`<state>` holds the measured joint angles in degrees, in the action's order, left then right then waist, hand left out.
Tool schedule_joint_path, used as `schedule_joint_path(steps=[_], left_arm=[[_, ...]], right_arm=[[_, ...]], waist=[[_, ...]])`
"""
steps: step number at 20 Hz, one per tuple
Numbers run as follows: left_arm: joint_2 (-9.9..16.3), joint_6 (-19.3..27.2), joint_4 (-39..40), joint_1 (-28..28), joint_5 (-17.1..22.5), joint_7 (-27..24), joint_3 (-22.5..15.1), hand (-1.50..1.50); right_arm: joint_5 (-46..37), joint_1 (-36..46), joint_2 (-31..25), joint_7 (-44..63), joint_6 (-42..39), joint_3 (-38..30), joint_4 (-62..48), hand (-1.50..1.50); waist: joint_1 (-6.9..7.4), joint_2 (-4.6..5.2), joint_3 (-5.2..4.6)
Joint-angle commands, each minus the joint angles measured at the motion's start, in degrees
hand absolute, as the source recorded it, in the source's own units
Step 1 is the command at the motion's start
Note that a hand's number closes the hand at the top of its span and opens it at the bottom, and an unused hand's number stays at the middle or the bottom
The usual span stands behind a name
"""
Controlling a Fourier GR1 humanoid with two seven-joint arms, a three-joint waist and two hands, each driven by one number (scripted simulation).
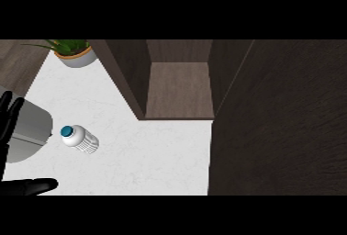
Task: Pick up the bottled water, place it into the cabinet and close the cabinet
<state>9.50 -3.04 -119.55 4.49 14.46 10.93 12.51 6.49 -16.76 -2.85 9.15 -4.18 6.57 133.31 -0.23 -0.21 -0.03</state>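
Bottled water (81, 138), teal cap, label unreadable

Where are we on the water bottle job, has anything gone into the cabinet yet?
Nothing is done yet. The bottled water stands on the white counter, untouched. The cabinet is open, its shelf bare, with the door swung out at the right. The left hand rests open at the left edge. Left: grasp, place, close.

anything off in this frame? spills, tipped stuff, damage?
Nothing spilled or damaged. The bottled water stands on the white counter, cap on, looking slightly tilted from this steep angle. The cabinet is open, its door swung out at the right. The potted plant is upright. Only the left hand shows, fingers straight, at the left edge.
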Motion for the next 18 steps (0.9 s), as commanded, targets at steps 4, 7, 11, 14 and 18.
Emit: schedule_joint_path(steps=[4, 7, 11, 14, 18], left_arm=[[-3.47, 1.76, -9.75, 6.85, -1.11, 5.26, -2.07, -1.5], [-2.29, 2.94, -7.12, 4.48, -3.97, 7.74, -2.18, -1.5], [-3.1, 1.67, -3.3, 5.09, -3.48, 4.58, -0.58, -1.5], [-5.85, 1.15, -5.26, 11.11, -6.14, 1.34, -2.11, -1.5], [-7.17, 2.38, -0.22, 9.15, -8.73, -3.32, -1.15, -1.5]], right_arm=[[3.02, -7.54, -0.41, 3.7, -1.49, 0.21, 8.0, -1.5], [0.89, -8.58, 0.31, 8.35, 0.68, 3.6, 13.52, -1.5], [0.62, -17.25, -0.71, 2.37, -3.7, 6.15, 14.55, -1.5], [-0.03, -20.13, 0.13, 0.14, -3.71, 6.81, 15.57, -1.5], [-1.09, -21.38, 0.7, -1.37, -4.13, 8.48, 13.95, -1.5]], waist=[[0.21, 0.06, 0.05], [0.03, 0.11, 0.03], [-0.4, 0.05, 0.03], [-0.31, -0.04, 0.03], [-0.34, 0.04, 0.02]])
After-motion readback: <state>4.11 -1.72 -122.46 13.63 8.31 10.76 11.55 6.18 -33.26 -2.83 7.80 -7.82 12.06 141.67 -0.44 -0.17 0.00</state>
